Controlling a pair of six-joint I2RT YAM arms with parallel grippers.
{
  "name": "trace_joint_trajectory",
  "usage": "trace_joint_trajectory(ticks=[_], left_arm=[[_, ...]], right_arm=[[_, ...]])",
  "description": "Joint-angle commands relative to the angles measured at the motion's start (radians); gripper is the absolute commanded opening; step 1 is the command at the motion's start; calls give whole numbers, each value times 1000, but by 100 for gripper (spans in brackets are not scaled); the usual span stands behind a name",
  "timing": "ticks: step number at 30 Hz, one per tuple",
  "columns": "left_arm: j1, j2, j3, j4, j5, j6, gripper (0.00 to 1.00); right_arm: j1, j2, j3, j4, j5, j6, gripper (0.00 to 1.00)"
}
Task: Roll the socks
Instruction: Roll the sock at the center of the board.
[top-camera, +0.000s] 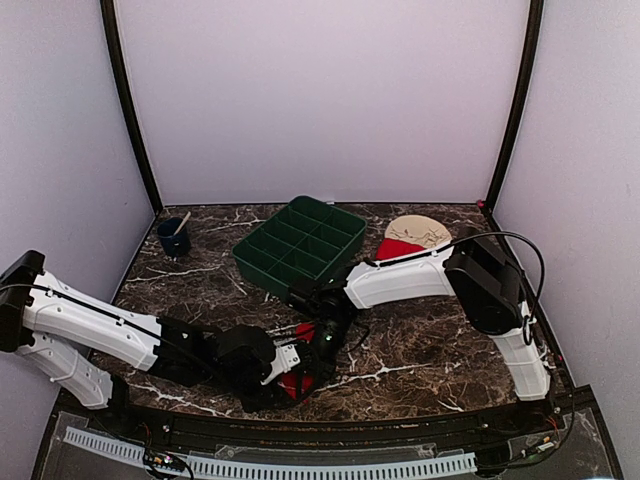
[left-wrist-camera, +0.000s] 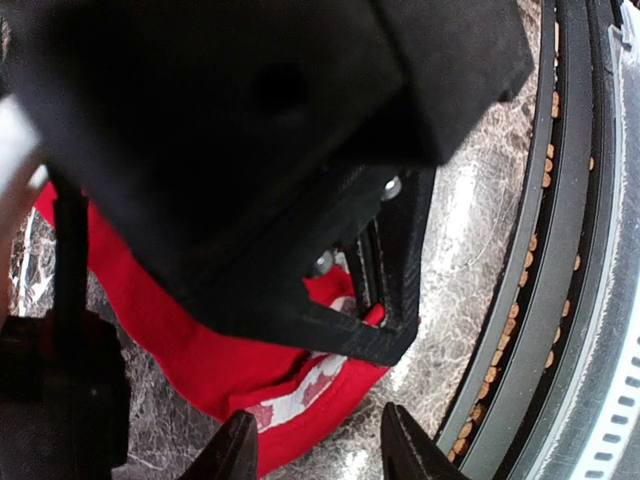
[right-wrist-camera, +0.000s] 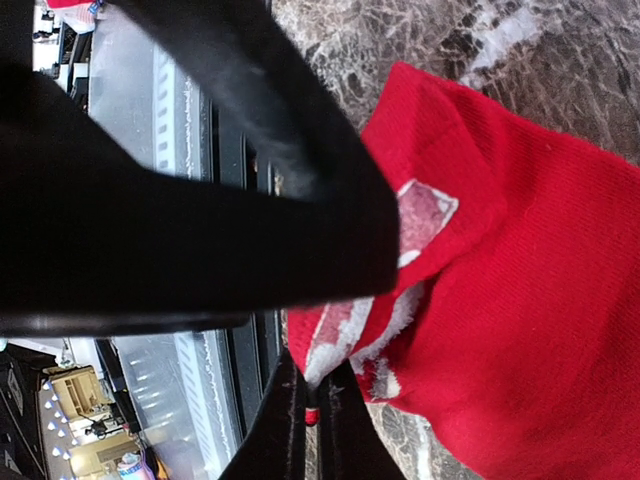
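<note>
1. Right gripper: jaws clenched, with almost no gap between them. They pinch the cuff edge of the near sock, right at its white marks.
2. Left gripper: jaws released and standing apart. The marked cuff edge lies just beyond the fingertips, close to one finger. The left wrist view does not show whether it touches that finger.
3. The black body of the right gripper hangs over the near sock and fills most of the left wrist view. The two grippers sit close together.
4. Near sock: red, bunched and folded on the table. It lies close to the front edge, between the two grippers and well in front of the tray.
5. Tray: green, split into a grid of compartments, set at an angle near the table's middle rear. The compartment floors show green.
6. Far sock: red, lying just right of the tray. It touches or overlaps a beige round item behind it. Which one lies on top cannot be told.
7. Cup: dark blue and upright at the rear left, well apart from the tray. A light stick-like item stands in it, leaning on the rim.
</note>
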Motion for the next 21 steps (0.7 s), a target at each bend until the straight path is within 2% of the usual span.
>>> trace_joint_trajectory(ticks=[1, 21], left_arm=[[-5, 12, 21, -26, -24, 56, 45], [-5, 73, 24, 28, -27, 148, 48]], right_arm=[[-9, 14, 15, -19, -25, -18, 0], [-9, 20, 15, -35, -39, -31, 0]])
